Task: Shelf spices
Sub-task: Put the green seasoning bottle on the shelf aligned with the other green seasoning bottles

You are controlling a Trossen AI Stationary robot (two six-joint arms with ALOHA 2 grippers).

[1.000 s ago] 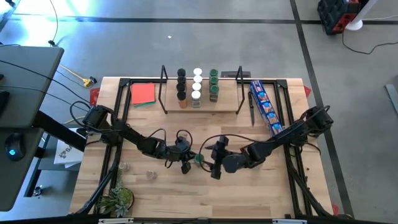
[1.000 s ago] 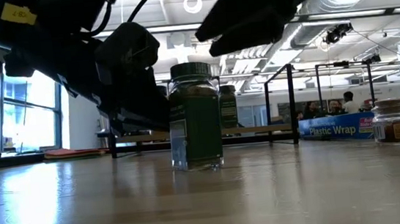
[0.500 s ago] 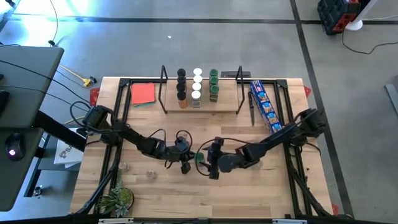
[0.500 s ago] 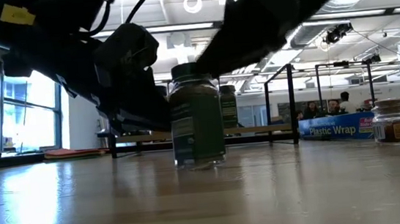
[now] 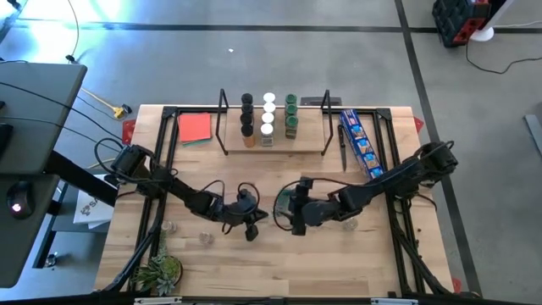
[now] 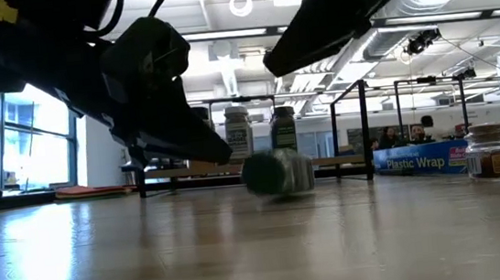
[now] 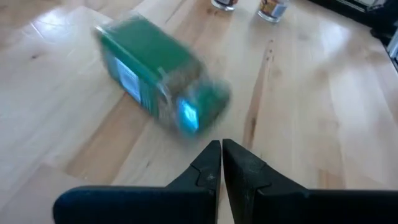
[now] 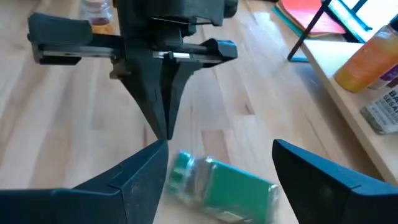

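Small green-lidded, green-labelled glass spice jar (image 7: 158,82) on its side on light wooden tabletop (image 5: 279,263), mid-table between both grippers, touching neither. Long axis flat on wood; which way lid points hard to tell, jar blurred. Left gripper (image 7: 221,155) just beside it, fingers pressed together. Right gripper (image 8: 221,163) above it, fingers spread wide. Light-wood shelf with black loop frames (image 5: 275,140) well apart at table's far edge, jars in rows on it.

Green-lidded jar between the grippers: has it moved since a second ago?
Yes. The green-lidded jar stood upright before the shelf; now it lies tipped on its side on the table, between the grippers.
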